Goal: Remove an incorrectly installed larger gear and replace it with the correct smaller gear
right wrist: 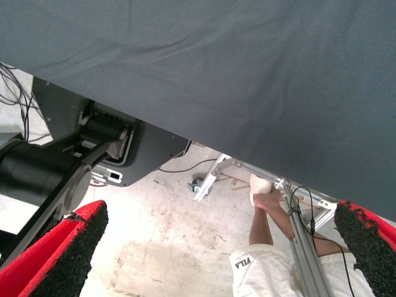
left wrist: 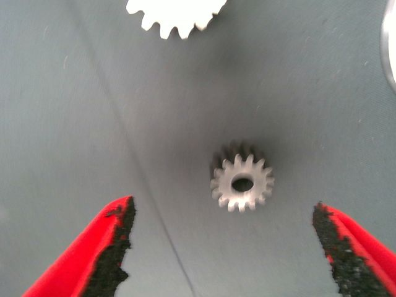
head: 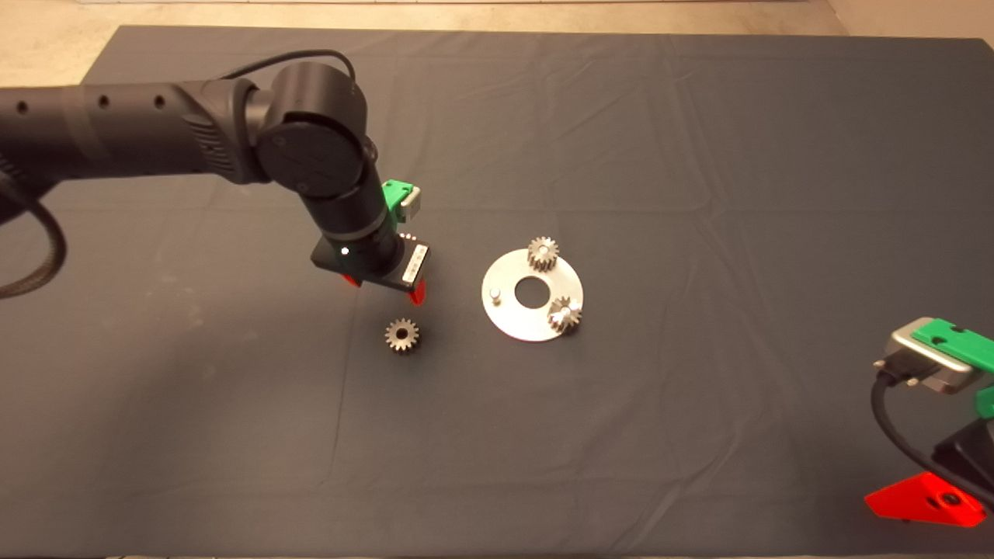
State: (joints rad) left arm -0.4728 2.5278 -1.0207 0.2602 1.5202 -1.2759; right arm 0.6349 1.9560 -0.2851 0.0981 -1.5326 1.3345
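Head view: the round plate (head: 512, 318) carries two gears, with one bare peg (head: 495, 293). A loose gear (head: 402, 335) lies on the mat beside the plate, on its peg side, and the left gripper (head: 384, 286) hovers just above it. Which loose gear is larger I cannot tell.

Left wrist view: fingers (left wrist: 114, 247) spread wide, empty, flanking that gear (left wrist: 242, 183); a second gear (left wrist: 176, 15) lies beyond. Descend centred, then close across the teeth.

Right wrist view: the right gripper (right wrist: 210, 247), open, waits off the mat, far from the plate; a person's leg (right wrist: 269, 216) shows.

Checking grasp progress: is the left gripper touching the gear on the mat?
Apart. The left wrist view shows the gear lying on the mat between the open left gripper's fingers, mat visible on both sides.
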